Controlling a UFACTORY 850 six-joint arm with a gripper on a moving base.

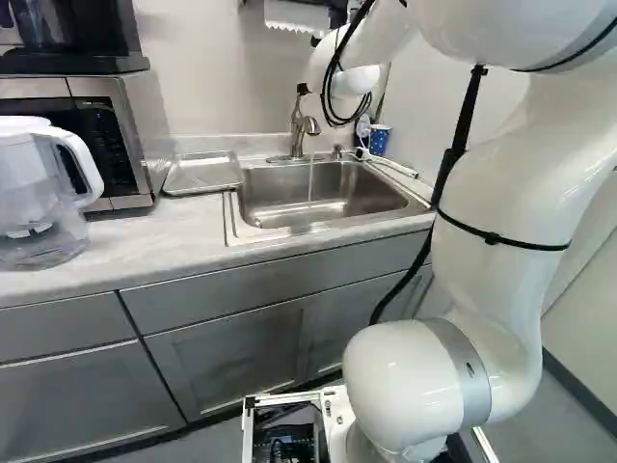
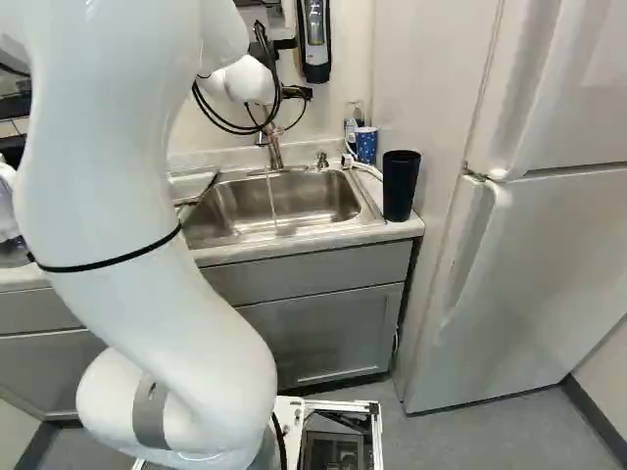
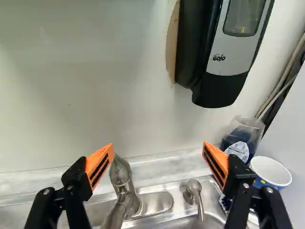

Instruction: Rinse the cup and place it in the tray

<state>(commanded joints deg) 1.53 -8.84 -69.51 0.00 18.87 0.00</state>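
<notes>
Blue spotted cup (image 2: 366,145) stood near the far right corner of the sink (image 1: 337,188), away from the tray (image 1: 204,174) at left. Water (image 1: 310,181) ran. The gripper (image 3: 158,144) was wide apart and empty; rinsing and placing both seemed left.

We see a sink (image 1: 281,228) of smooth metal with a soft sheen, and at its back a glossy metal faucet (image 3: 122,177). Left of the sink we find a shiny metal tray (image 1: 203,175); farther left, a pitcher (image 1: 31,188) of clear, smooth plastic. Below the sink, our cabinets (image 1: 231,352) look matt. Right of it, the refrigerator (image 2: 549,264) has a low gloss.
</notes>
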